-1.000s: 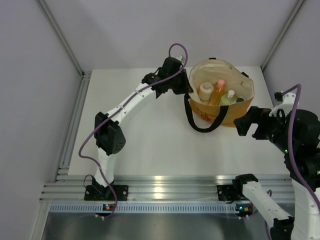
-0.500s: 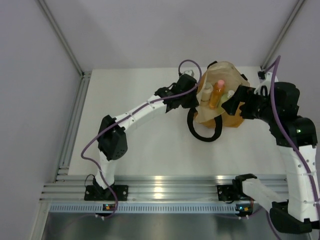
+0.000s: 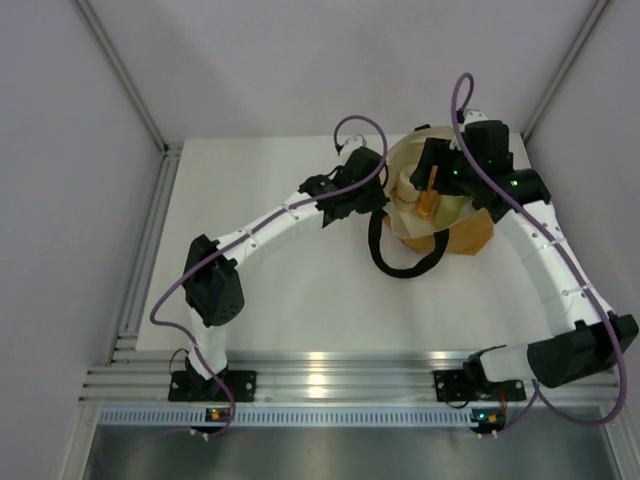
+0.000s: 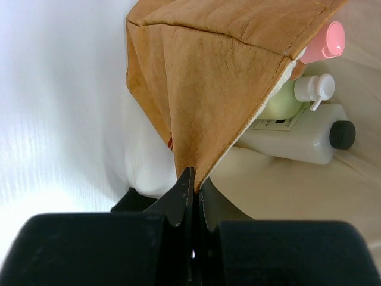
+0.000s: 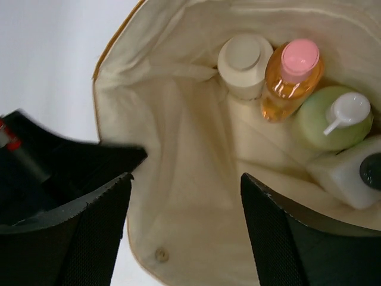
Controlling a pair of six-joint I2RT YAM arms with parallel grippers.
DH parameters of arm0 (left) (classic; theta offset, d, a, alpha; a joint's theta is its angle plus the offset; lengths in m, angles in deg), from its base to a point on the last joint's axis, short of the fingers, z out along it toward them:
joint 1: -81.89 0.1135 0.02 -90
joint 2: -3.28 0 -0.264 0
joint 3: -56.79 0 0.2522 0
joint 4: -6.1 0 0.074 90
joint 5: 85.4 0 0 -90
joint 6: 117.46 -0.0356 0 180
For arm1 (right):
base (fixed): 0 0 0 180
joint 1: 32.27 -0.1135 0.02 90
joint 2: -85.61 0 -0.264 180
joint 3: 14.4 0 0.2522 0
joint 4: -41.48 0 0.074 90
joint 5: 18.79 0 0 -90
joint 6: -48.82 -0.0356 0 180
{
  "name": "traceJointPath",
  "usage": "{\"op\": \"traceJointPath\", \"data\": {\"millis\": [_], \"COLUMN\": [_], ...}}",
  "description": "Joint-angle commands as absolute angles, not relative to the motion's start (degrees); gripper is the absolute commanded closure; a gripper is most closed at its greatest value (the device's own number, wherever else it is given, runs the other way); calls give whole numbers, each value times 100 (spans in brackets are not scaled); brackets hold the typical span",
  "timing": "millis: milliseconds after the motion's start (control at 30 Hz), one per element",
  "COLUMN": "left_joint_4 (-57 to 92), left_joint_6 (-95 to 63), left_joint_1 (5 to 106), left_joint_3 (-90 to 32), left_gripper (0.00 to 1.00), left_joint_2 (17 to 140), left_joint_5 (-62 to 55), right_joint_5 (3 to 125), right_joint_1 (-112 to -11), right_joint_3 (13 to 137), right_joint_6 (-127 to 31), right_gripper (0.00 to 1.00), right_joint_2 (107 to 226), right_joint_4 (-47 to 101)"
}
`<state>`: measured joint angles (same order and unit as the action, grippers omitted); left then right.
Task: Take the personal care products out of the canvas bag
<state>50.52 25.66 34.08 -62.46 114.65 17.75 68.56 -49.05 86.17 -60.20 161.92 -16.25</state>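
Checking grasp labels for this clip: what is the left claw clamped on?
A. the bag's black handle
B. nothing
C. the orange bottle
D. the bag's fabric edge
D: the left wrist view shows the left claw pinched shut on the tan edge of the bag.

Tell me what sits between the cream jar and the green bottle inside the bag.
The orange bottle with the pink cap stands between the cream jar and the green bottle; the right wrist view shows it.

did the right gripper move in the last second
Yes. Against the near rail, the right gripper went farther away and leftward, from the canvas bag's right side to above its open mouth.
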Motion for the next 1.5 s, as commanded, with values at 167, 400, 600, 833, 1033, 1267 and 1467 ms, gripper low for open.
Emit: {"op": "traceJointPath", "data": {"millis": [167,400,600,833,1033,1267,1467], "left_joint_4": [5106,5098,5098,5098,5106,5098,5098], "left_joint_6": [3274,3310,3424,3503,3459,3380,3292], "left_joint_1": [3478,3487,3496,3522,3557,3584,3584], "left_joint_3": [-6613,-6806,-6833,-6877,-6965,-7096,-7184], "left_gripper": [100,100,100,100,100,100,100], "left_joint_2": [11420,11534,11569,11561,11675,11824,11868], "left_joint_5": [1866,1699,1629,1576,1445,1251,1154], "right_joint_5": [7868,8430,9159,9397,9327,9125,9265], "right_joint_1": [-5064,-5240,-5258,-5249,-5214,-5143,-5143], "right_joint_3": [9120,9481,9525,9780,9587,9253,9042], "right_joint_6": [-5761,-5577,-5516,-5383,-5471,-5629,-5630], "right_gripper": [35,48,50,51,51,47,44], "right_joint_2": [17445,18334,18887,19433,19582,19591,19521], "right_joint_4": [-261,12,565,671,689,777,812]}}
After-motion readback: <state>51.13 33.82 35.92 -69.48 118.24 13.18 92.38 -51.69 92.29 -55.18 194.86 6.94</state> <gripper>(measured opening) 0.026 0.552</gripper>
